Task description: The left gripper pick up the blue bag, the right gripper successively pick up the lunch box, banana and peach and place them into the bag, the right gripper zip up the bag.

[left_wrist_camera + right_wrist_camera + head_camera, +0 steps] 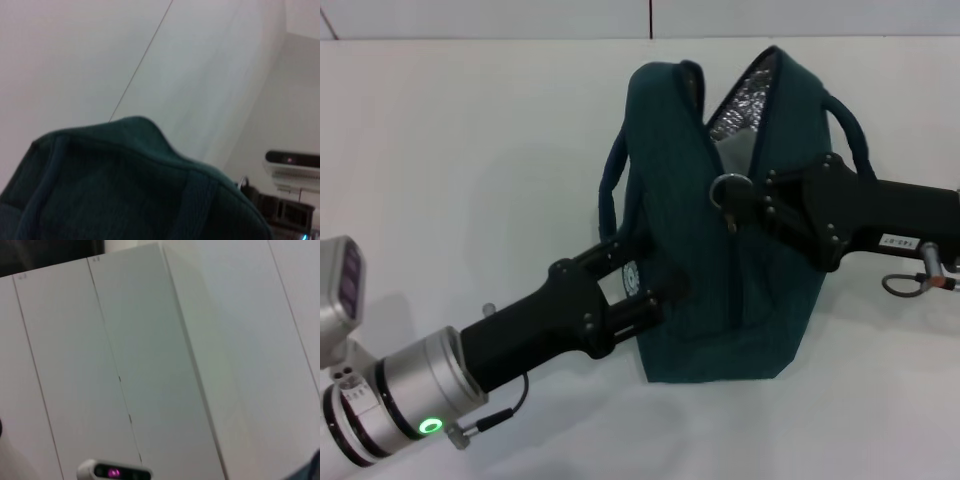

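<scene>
On the white bench stands the large dark teal fabric bag, its mouth partly closed, with silver foil lining showing only at the far end. The left gripper, a black claw on a silver green-lit wrist, has its jaws open at the bag's near side by the small white round logo. The right gripper, all black with a white label, sits at the zip line with the metal ring pull at its tip; whether its jaws pinch it cannot be told. No lunch box, banana or peach is visible, so zipping appears to be the step in hand. The next move probably calls for drawing the pull along the zip toward the open end once the left holds firm.
</scene>
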### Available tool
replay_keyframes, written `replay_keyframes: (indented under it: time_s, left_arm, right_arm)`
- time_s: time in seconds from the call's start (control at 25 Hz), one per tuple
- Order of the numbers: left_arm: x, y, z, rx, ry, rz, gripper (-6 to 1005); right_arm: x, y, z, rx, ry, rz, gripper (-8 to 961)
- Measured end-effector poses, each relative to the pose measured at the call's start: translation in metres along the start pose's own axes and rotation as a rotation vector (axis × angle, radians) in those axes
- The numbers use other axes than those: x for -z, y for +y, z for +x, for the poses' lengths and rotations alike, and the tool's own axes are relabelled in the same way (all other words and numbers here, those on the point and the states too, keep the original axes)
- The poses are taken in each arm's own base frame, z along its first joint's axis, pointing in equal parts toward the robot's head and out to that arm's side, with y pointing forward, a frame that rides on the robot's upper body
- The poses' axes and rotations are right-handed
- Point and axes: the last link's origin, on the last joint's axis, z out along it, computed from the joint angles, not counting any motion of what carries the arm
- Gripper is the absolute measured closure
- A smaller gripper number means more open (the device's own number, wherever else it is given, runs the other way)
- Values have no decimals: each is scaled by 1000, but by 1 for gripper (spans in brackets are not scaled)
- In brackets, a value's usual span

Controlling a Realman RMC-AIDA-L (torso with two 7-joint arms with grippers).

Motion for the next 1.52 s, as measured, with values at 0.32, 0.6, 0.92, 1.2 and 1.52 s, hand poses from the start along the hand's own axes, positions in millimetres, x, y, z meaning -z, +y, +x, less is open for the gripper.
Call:
replay_keyframes:
  time_s: [0.32,0.6,0.92,1.2,1.52]
  left_arm:
    - [-1,-1,-4,14,-16,18,283]
    - [7,7,0,59,5,-36,304]
    - [11,11,-8,43,6,-13,328]
    - [-3,4,-11,19,-5,29,349]
    - [-10,-2,-8,-7,-19,35,373]
  right_arm:
    - [-7,0,-1,17,-2,-14,942]
    - [-4,0,1,30,-8,5,942]
    - [-6,2,-6,74,-101,8,941]
    - [-11,4,-9,71,-129,-7,942]
    - [-13,5,-3,61,-102,-10,942]
